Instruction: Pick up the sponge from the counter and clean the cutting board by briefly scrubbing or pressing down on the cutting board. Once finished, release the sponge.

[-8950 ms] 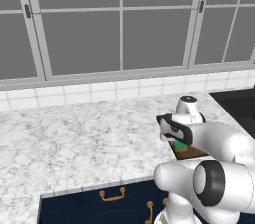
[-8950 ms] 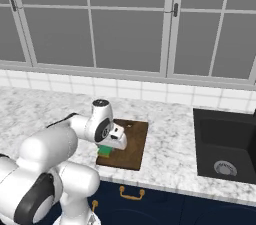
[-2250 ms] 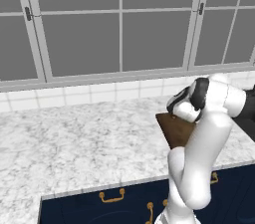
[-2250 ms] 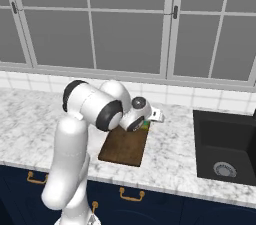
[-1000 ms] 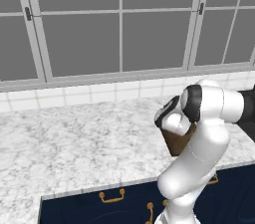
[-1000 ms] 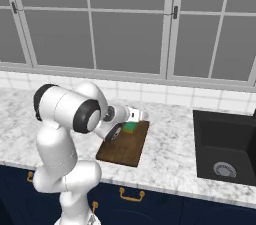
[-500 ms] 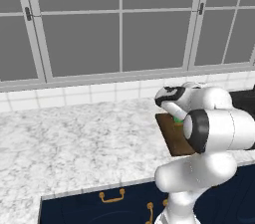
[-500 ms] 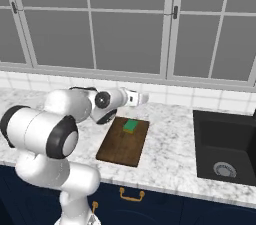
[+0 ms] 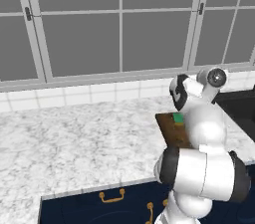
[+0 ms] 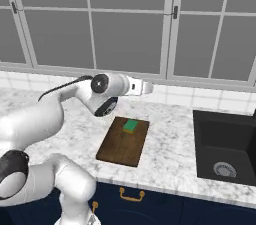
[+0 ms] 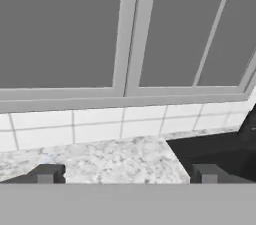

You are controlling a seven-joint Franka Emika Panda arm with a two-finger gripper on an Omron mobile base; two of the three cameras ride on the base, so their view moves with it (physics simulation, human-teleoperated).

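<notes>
Green-topped sponge [image 9: 178,117] lies on the far end of the cutting board [image 9: 172,131] in the left base view, with the arm's white bulk covering most of the board's right side. Counter [image 9: 74,143] runs wide to the left.

Right base view: sponge [image 10: 131,126] sits flat on the far part of the cutting board [image 10: 123,141], nothing touching it. Gripper [image 10: 149,88] is raised above the far edge of the board, pointing right toward the window side, well apart from the sponge. Sink [image 10: 227,149] lies to the right. Board's small hole is not made out.

Hand view: 2 dark fingertips [image 11: 46,174] stand wide apart with nothing between them, so the jaws are apart and empty. Beyond them are marbled counter [image 11: 120,161], white tiled backsplash [image 11: 100,126], window frame [image 11: 131,29] and a dark sink corner [image 11: 210,151] at right.

Judgement: task reads as finished, sponge released on the board. Remaining risk is the arm swinging low on retreat and an elbow or link clipping the sponge or shoving the board toward the near counter edge.
</notes>
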